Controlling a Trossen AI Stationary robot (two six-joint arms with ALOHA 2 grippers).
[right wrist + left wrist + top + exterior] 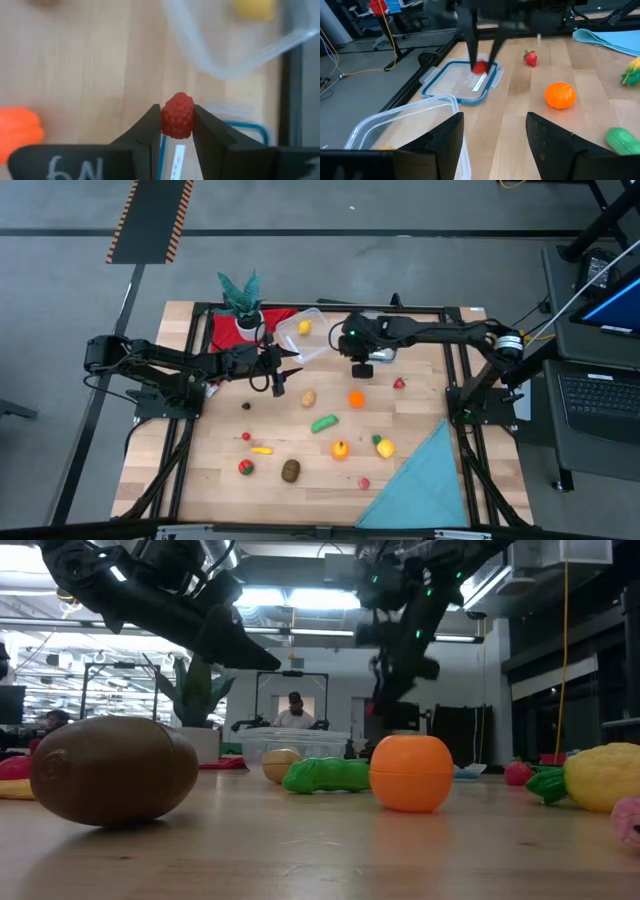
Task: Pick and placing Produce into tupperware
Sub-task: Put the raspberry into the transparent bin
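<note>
The clear tupperware (303, 335) stands at the table's far middle with one yellow piece (305, 327) inside. My right gripper (177, 131) hovers just right of it, above the blue-rimmed lid (460, 82), shut on a red raspberry (177, 115). My left gripper (495, 140) is open on the tupperware's near-left side, touching nothing. More produce lies on the wood: an orange (356, 399), a green piece (324, 423), a strawberry (399, 383), a brown kiwi (291, 470) and several others. My right gripper pinches the raspberry's two sides (165, 120) between its two fingers, at their free ends. The fingers (469, 37) come from above, pointing down. The berry (479, 67) is lifted clear and hangs over the lid.
A potted plant (240, 300) and a red cloth (225, 330) sit left of the tupperware at the far edge. A teal cloth (425, 480) covers the near right corner. A person (294, 712) sits in the room beyond the table.
</note>
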